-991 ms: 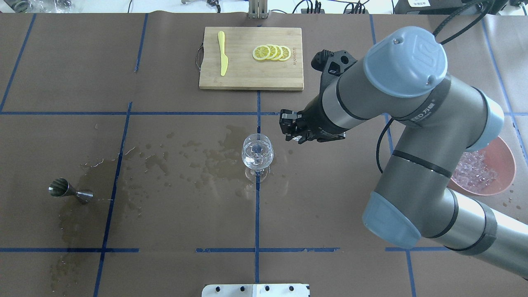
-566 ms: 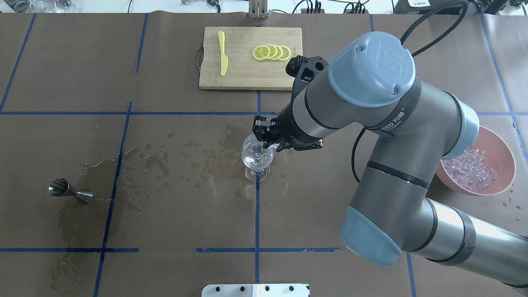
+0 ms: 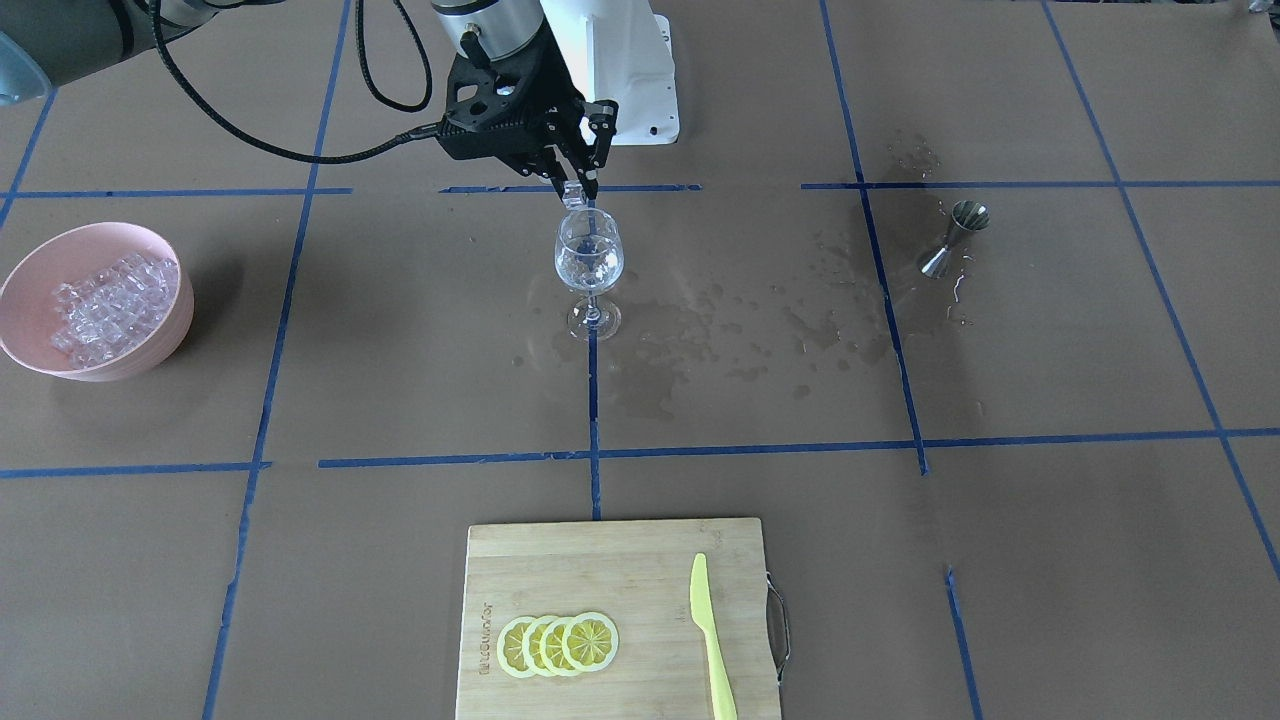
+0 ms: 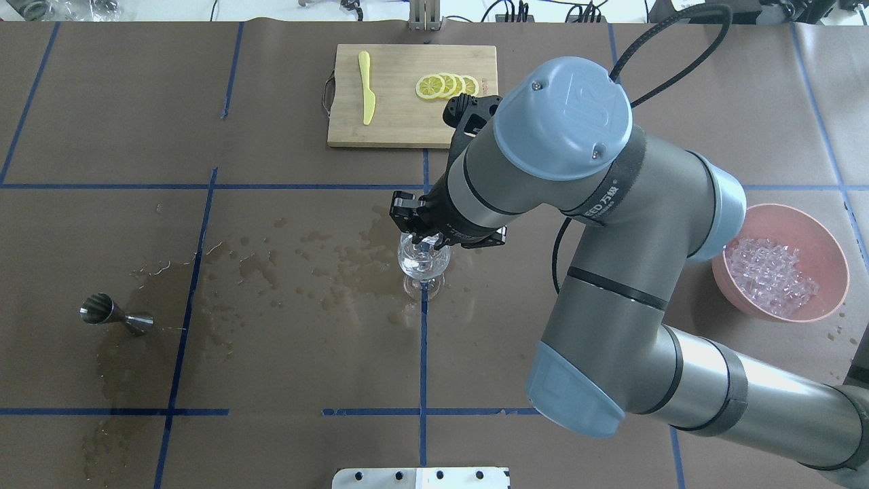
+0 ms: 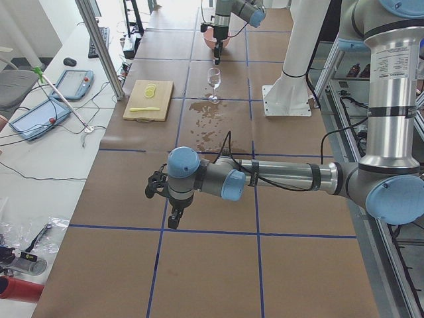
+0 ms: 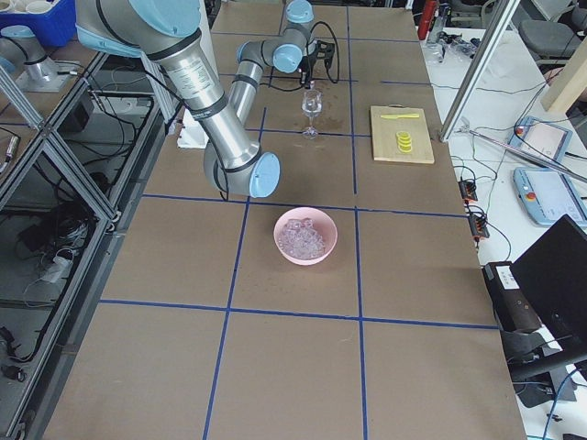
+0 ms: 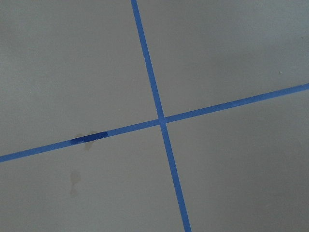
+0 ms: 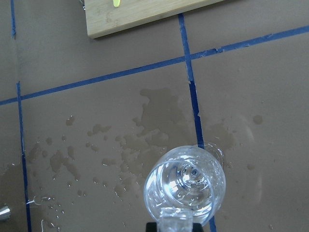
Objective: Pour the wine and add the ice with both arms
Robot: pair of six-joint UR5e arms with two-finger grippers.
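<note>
The wine glass (image 4: pixel 423 261) stands upright mid-table and also shows in the front view (image 3: pixel 589 260). Clear content glints in its bowl; I cannot tell the wine from cubes. My right gripper (image 4: pixel 415 234) hangs just over the glass rim, shut on one ice cube (image 3: pixel 573 193). That cube shows at the bottom of the right wrist view (image 8: pixel 176 221), above the glass (image 8: pixel 186 186). The ice heap (image 4: pixel 770 275) lies in a pink bowl (image 4: pixel 815 234) at the right. My left gripper (image 5: pixel 173 218) hovers over bare table at the far left; it is open.
A steel jigger (image 4: pixel 112 314) stands upright at the left by wet spill patches (image 4: pixel 326 261). A wooden cutting board (image 4: pixel 400 129) at the far edge holds lemon slices (image 4: pixel 448 86) and a yellow knife (image 4: pixel 366 88). My right arm spans the right half.
My right arm has swung left from beside the glass to directly over its rim, with the cube in the gripper. The glass, jigger and bowl have not moved.
</note>
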